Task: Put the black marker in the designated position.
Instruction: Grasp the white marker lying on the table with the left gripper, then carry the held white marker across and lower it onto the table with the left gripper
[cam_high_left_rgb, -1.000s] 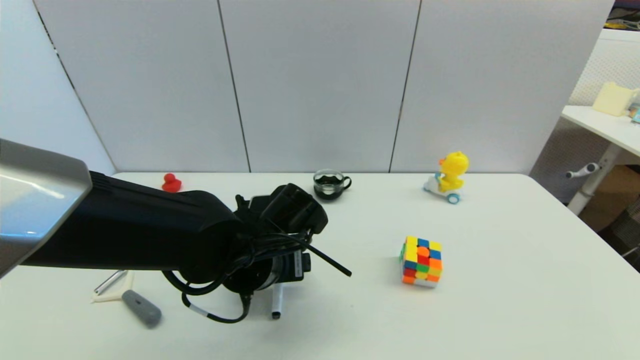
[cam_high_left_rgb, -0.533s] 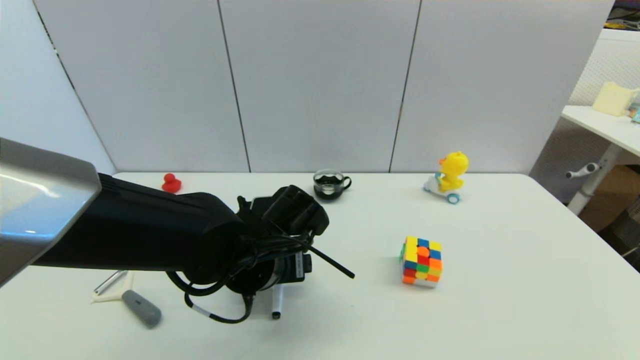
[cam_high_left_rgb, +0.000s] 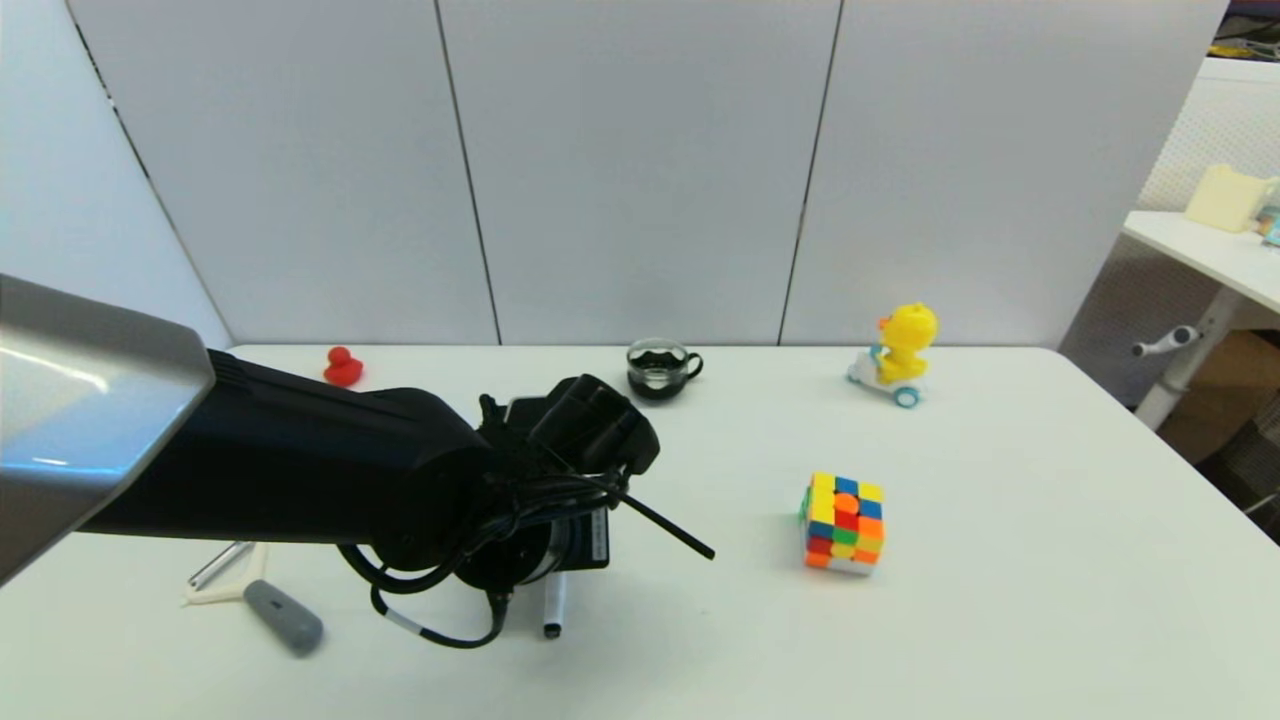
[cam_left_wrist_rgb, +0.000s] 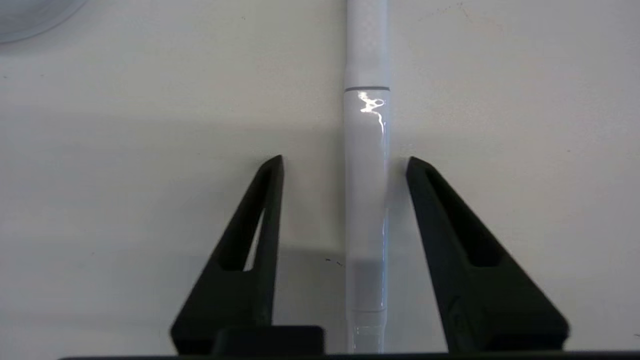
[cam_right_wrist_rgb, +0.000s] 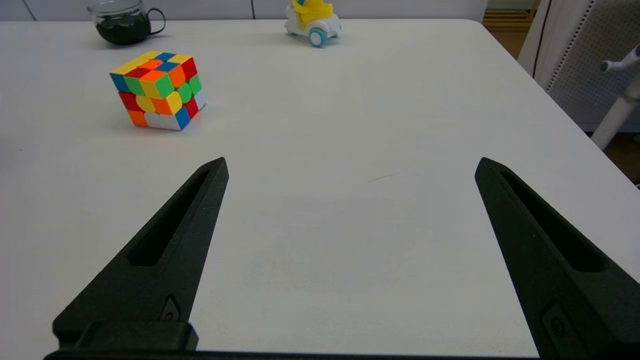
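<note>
White-barrelled and glossy, the black marker (cam_left_wrist_rgb: 366, 200) lies flat on the table (cam_high_left_rgb: 1000, 560) near its front edge, lengthwise between the fingers of your left gripper (cam_left_wrist_rgb: 345, 165), which hangs directly above it. The jaws stand partly open, astride the barrel with a clear gap on either side; one finger sits nearer the pen than the other, and neither touches it. Nothing is held yet.

From the head camera only the marker's near end, with its small black tip, shows below the left arm's wrist. To the arm's left lies the grey-handled peeler (cam_high_left_rgb: 283, 617); well off to the right stands the puzzle cube (cam_high_left_rgb: 843, 522).

Expect the marker to be light, stiff and slick: the shine on its barrel suggests smooth plastic, and a round body like that is likely to roll or squirt out under an off-centre pinch. You would do best to centre the fingers and close on the mid-barrel, below the cap seam.

Your right gripper (cam_right_wrist_rgb: 350, 167) idles wide open and empty over bare tabletop on the right side.
</note>
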